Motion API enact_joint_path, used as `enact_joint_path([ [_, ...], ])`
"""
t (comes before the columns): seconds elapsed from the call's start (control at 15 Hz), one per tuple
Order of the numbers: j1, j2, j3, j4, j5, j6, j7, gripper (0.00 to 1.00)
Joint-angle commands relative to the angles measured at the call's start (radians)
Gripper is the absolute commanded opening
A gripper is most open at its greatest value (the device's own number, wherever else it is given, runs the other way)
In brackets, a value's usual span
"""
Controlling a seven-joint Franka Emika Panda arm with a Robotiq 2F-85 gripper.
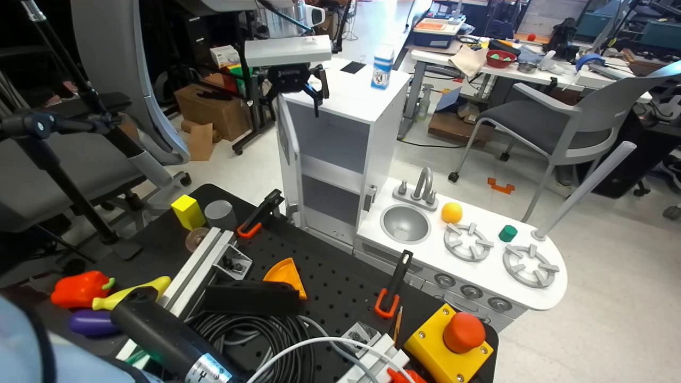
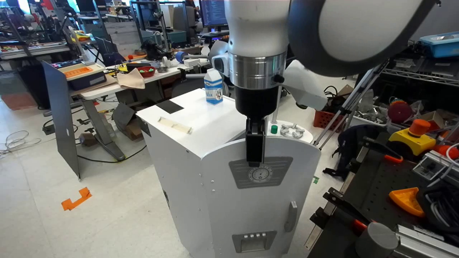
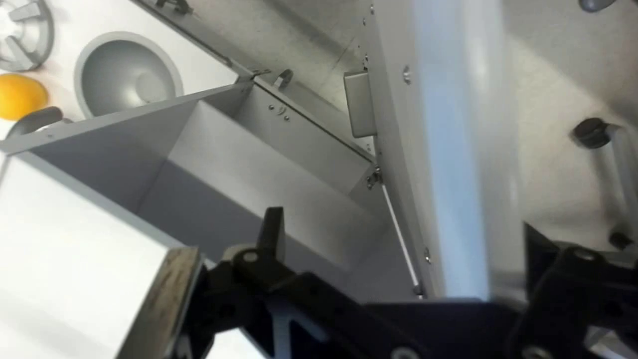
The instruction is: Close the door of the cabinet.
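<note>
The fingers [image 2: 255,147] are spread astride the top edge of the door [image 2: 256,208], which stands open and runs upright below them. The cabinet [image 1: 385,125] lies on the inner finger's side; closing likely means pushing that way, where the inner finger may catch its top front edge.

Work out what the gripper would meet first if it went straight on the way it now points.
Probably the door, by its top edge: the gripper points down with open jaws astride it, though depth is hard to judge.
</note>
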Motion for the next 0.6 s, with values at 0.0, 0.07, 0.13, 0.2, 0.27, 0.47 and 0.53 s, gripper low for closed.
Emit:
enact_joint_path([
  [0.0, 0.058, -0.040, -0.087, -0.059, -0.166, 0.109, 0.152, 1.00],
  [0.07, 0.073, -0.051, -0.107, -0.069, -0.215, 0.119, 0.197, 1.00],
  [0.13, 0.088, -0.061, -0.126, -0.082, -0.267, 0.131, 0.242, 1.00],
  [0.2, 0.104, -0.076, -0.145, -0.097, -0.320, 0.144, 0.291, 1.00],
  [0.27, 0.117, -0.087, -0.159, -0.108, -0.369, 0.148, 0.334, 1.00],
  [0.47, 0.156, -0.128, -0.210, -0.149, -0.565, 0.169, 0.510, 1.00],
  [0.53, 0.166, -0.140, -0.225, -0.159, -0.640, 0.170, 0.578, 1.00],
])
